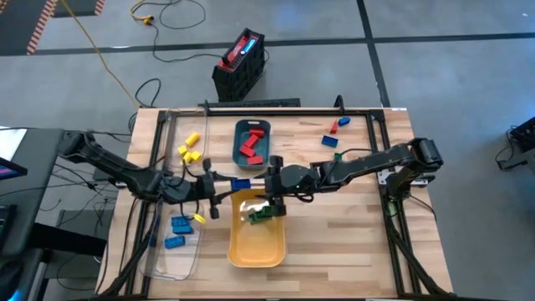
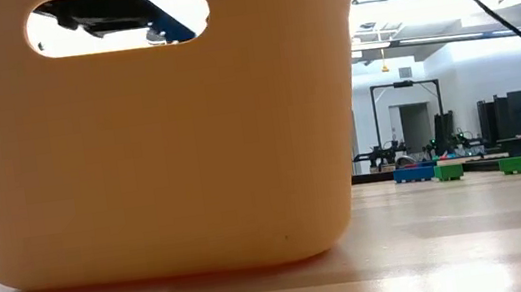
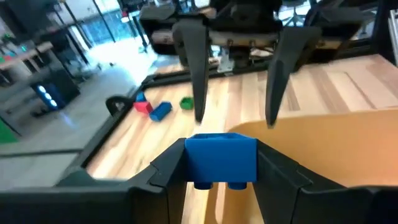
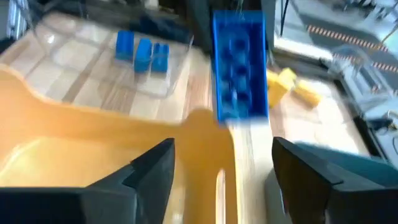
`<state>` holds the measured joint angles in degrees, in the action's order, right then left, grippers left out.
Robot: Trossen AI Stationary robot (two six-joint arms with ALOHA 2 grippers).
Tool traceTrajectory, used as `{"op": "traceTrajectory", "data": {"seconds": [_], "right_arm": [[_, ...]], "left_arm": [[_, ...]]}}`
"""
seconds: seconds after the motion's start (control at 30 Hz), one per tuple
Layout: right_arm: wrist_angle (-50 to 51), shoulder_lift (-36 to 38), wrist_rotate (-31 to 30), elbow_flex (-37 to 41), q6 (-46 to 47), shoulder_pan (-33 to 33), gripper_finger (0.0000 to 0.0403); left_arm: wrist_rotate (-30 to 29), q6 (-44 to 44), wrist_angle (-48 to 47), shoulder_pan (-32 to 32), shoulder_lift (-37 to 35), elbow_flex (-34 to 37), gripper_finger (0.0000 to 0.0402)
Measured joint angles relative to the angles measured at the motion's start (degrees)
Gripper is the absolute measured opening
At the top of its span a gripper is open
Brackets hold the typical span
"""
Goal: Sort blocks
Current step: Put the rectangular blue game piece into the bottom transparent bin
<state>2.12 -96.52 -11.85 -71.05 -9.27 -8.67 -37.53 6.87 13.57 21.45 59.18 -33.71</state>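
With the left gripper [image 3: 221,177] fingers clamped on the blue block [image 3: 221,158] and the right gripper [image 4: 221,171] fingers spread empty, carry it squarely over the clear tray [image 1: 171,251] before letting go.

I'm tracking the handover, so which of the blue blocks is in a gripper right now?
The blue block clamped between the left gripper fingers, held above the table beside the yellow tray. The other blue blocks lie loose in the clear tray and on the table, and the right gripper is open.
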Motion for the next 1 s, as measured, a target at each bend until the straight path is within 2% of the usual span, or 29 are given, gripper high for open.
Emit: {"op": "traceTrajectory", "data": {"seconds": [0.13, 0.27, 0.37, 0.5, 0.6, 0.77, 1.0], "right_arm": [[6.23, 1.41, -1.19, 0.02, 0.98, 0.58, 0.0275], [8.87, 1.33, -1.58, 0.02, 2.39, 1.78, 0.0275], [10.01, 0.90, -1.66, 0.03, 4.04, 2.57, 0.0276], [10.62, 0.94, -1.80, 0.07, 5.87, 2.68, 0.0276], [10.81, 1.02, -1.82, 0.07, 6.32, 2.01, 0.0276], [12.02, 1.04, -1.86, 0.07, 7.14, 0.37, 0.0276], [17.99, 1.04, -6.62, 0.07, 8.97, -0.78, 0.0276]], "left_arm": [[-0.04, -5.61, -8.43, 1.73, -4.32, -0.68, 0.0137], [0.18, -11.88, -22.19, 3.99, -6.58, -4.40, 0.0137], [2.32, -17.41, -36.38, 5.70, -7.00, -10.78, 0.0137], [8.79, -27.15, -55.74, 7.07, -5.55, -21.88, 0.0137], [12.60, -33.82, -66.72, 8.14, -4.18, -27.65, 0.0137], [23.01, -43.77, -75.87, 12.32, -3.56, -29.51, 0.0137], [26.79, -59.27, -83.88, 20.01, -3.25, -29.30, 0.0137]]}}
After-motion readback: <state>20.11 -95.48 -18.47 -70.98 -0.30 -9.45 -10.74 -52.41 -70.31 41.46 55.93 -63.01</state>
